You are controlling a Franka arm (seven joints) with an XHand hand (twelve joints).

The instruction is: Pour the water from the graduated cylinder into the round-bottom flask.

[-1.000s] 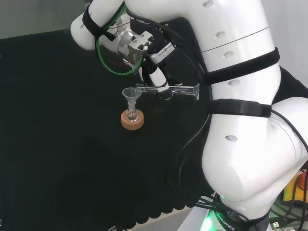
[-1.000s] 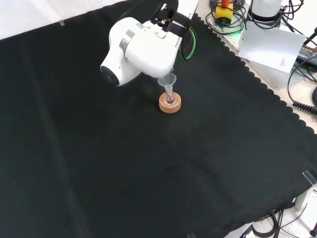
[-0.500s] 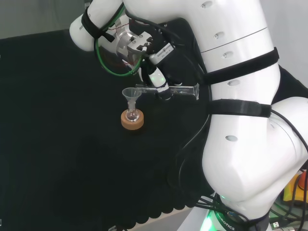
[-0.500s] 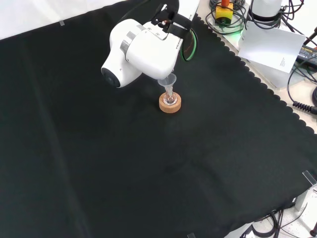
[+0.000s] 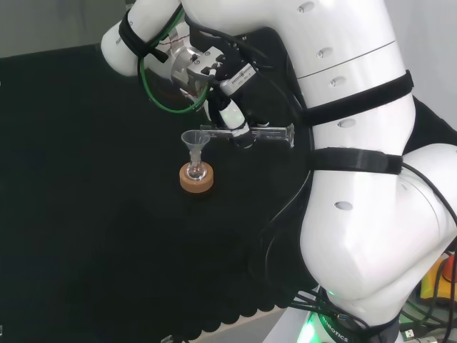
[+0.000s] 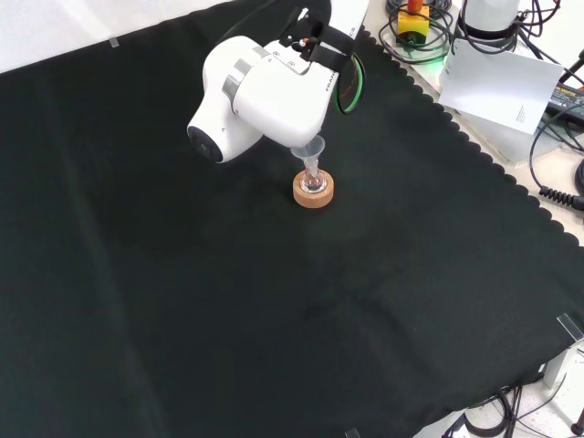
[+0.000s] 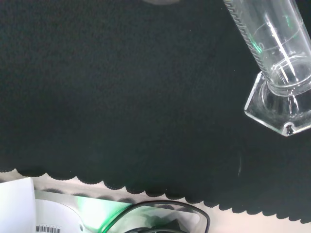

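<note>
Now graduated cylinder (image 5: pixel 250 133) level in hand (image 5: pixel 232 120), mouth over funnel (image 5: pixel 193 141)

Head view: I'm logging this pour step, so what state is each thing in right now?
Cylinder: held about level, mouth at the funnel's rim.
Hand: curled round the cylinder.
Funnel: upright in the flask's neck.
Flask: upright on its cork ring; contents cannot be told.
Cork ring: flat on the cloth.

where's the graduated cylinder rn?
Head view: the graduated cylinder lies roughly level in the hand, its mouth over the funnel in the round-bottom flask.
</note>
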